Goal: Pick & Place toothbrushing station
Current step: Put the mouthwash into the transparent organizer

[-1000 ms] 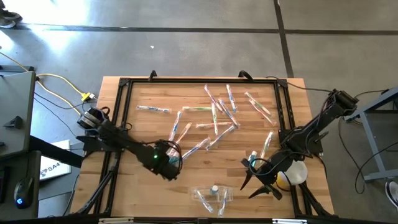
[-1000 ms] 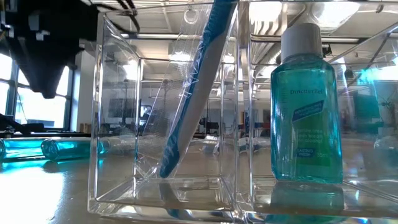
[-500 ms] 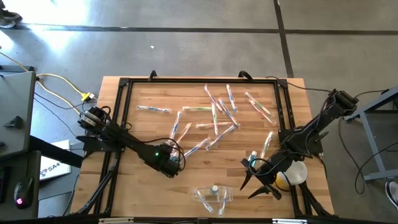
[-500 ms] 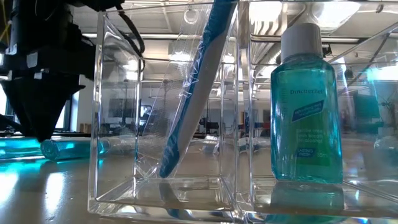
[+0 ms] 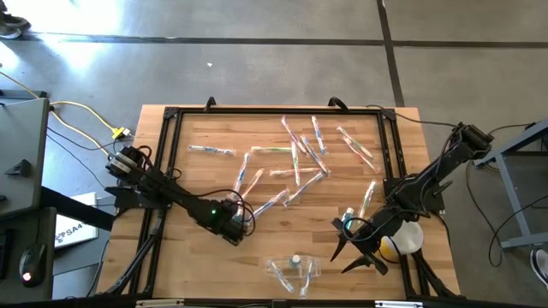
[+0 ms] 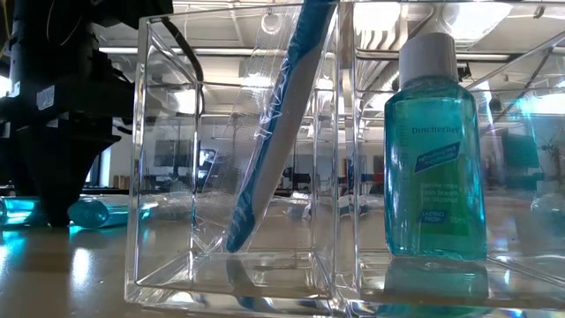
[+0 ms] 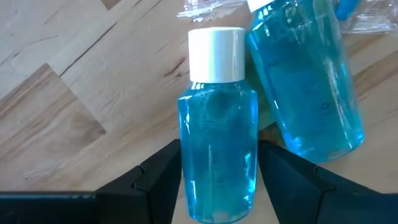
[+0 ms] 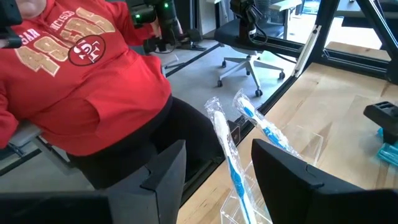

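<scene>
Toothbrushing station, seen from beside the table. Landmark: the clear organizer (image 5: pixel 294 270) at the near edge of the wooden table (image 5: pixel 188 184).

Left gripper (image 5: pixel 236 224): lowered to the tabletop left of the organizer and a little farther back. Its two fingers (image 7: pixel 163 177) straddle a small blue mouthwash bottle (image 7: pixel 218 143) with a white cap, which lies flat on the wood; the bottle fills the gap between them, but whether they press it or only flank it cannot be told. A second blue bottle (image 7: pixel 309 81) lies touching the first, angled away from it.

Right gripper (image 5: pixel 355 250): raised to the right of the organizer, part open and empty.

Organizer contents: in the low view its left compartment holds one wrapped blue-and-white toothbrush (image 6: pixel 274 124) leaning at a slant, and the compartment to the right holds an upright teal mouthwash bottle (image 6: pixel 434 150) with a grey cap.

Remaining stock: a scatter of wrapped toothbrushes (image 5: pixel 300 158) lies on the wood behind the organizer, well apart from it.

Surroundings: beyond the table's near edge, in the right wrist view, a seated person in a red hooded sweatshirt (image 8: pixel 81 74).
</scene>
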Motion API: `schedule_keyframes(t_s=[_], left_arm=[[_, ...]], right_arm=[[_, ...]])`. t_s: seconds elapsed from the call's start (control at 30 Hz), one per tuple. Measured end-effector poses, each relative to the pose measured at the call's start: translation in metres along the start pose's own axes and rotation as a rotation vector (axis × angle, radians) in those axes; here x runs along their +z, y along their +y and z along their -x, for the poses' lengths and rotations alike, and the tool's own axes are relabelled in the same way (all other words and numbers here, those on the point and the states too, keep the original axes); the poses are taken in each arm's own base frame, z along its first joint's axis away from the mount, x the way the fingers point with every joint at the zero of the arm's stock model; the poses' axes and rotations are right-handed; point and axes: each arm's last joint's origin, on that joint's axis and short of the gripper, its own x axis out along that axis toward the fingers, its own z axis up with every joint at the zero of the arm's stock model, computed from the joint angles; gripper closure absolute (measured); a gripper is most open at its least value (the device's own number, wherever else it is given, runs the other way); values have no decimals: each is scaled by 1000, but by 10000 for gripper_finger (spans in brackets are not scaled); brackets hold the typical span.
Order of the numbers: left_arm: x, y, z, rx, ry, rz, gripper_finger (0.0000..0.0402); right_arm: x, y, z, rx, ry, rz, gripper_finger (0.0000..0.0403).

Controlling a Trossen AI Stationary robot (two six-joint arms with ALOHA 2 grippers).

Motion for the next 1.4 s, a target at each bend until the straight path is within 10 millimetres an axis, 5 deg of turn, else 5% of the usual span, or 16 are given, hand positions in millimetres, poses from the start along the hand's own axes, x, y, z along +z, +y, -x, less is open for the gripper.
schedule_keyframes(t_s=[0.27, 0.57, 0.73, 0.9, 1.13, 1.4], left_arm=[[-2, 0, -1, -4, 0, -6, 285], [-7, -5, 4, 0, -93, -78, 306], [-13, -14, 28, 60, -176, -128, 307], [-26, -36, 79, 19, -356, -239, 307], [-46, -80, 147, -265, -705, -518, 307], [-44, -121, 161, -625, -726, -732, 306]], right_arm=[[0, 0, 0, 0, 1, 0, 227], [0, 0, 0, 0, 1, 0, 227], [0, 0, 0, 0, 1, 0, 227], [0, -2, 0, -58, -6, 0, 227], [6, -8, 1, -279, -60, 106, 227], [-4, -7, -32, -344, -53, 470, 227]])
